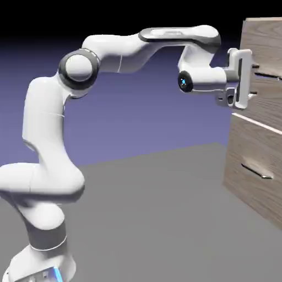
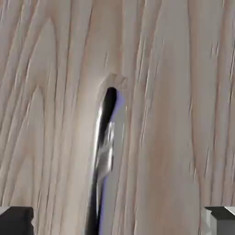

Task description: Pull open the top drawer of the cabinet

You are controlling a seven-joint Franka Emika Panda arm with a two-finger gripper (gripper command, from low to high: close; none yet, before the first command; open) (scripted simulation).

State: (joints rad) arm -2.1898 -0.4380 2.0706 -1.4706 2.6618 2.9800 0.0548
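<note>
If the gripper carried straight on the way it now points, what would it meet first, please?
Most likely the top drawer's bar handle, which runs between the open gripper's fingertips, then the wood-grain front behind; the remaining depth is hard to judge.

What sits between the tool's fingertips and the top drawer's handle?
Nothing visible: in the hand view, only bare drawer front shows beside the handle.

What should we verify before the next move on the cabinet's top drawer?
1. Two-finger gripper open: ok, fingertips wide apart.
2. Thin silver bar handle lies between the fingertips in the hand view: ok.
3. Gripper at upper handle, not the identical lower one: ok.
4. Light grey-brown wood-grain top drawer pulled open: not ok, looks shut.
5. Depth enough for fingertips to close on the bar: cannot tell.
</note>
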